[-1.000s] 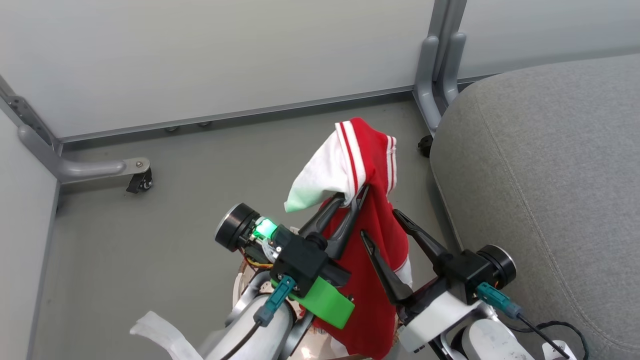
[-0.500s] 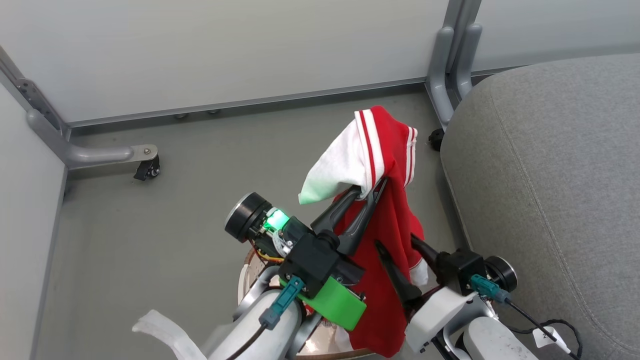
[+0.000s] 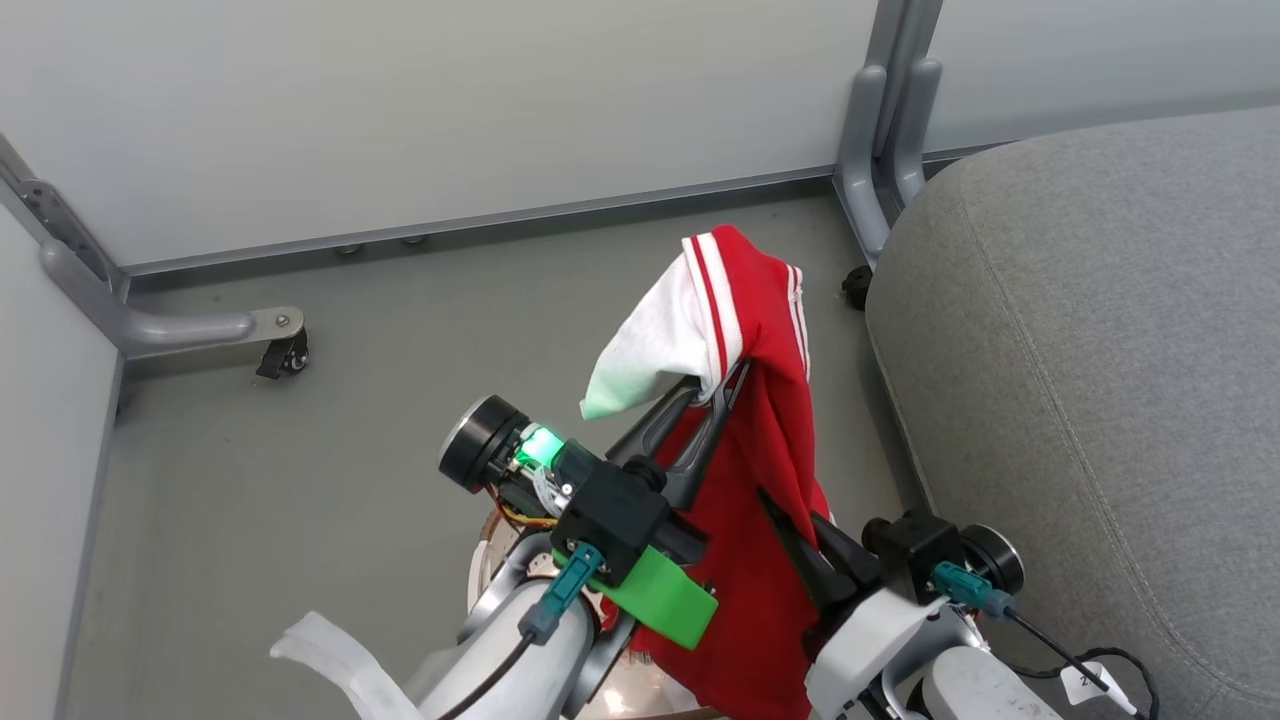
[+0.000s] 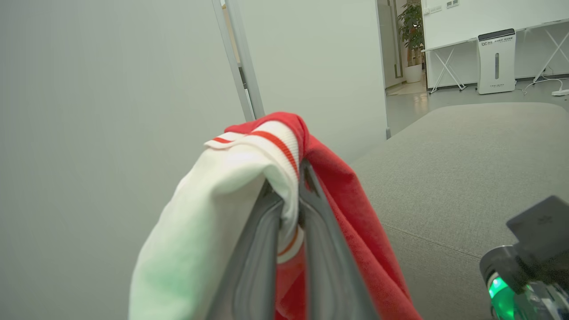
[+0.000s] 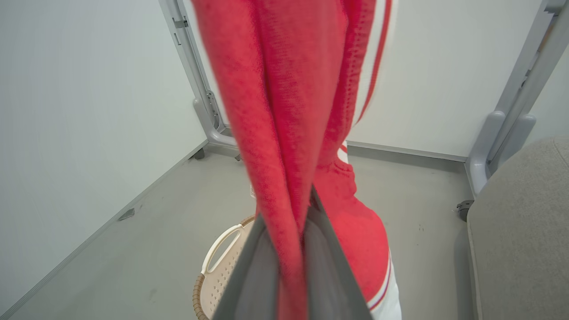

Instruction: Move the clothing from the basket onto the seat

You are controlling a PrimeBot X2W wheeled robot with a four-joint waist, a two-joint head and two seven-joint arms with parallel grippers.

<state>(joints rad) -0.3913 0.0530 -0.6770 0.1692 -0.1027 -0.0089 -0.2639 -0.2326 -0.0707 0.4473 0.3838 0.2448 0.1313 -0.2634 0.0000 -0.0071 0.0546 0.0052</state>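
We have left gripper [image 3: 722,383] pinching clothing [image 3: 760,440] at white trim, right gripper [image 5: 291,213] clamped on red fabric lower, above basket [image 5: 222,266], beside seat [image 3: 1080,350]

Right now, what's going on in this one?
The robot holds a red garment up with both arms. The left claw is shut on its white-trimmed top end, and the right claw is shut on the red fabric lower down. The garment hangs above the basket on the floor and is not yet laid on the grey seat, which lies to the robot's right.
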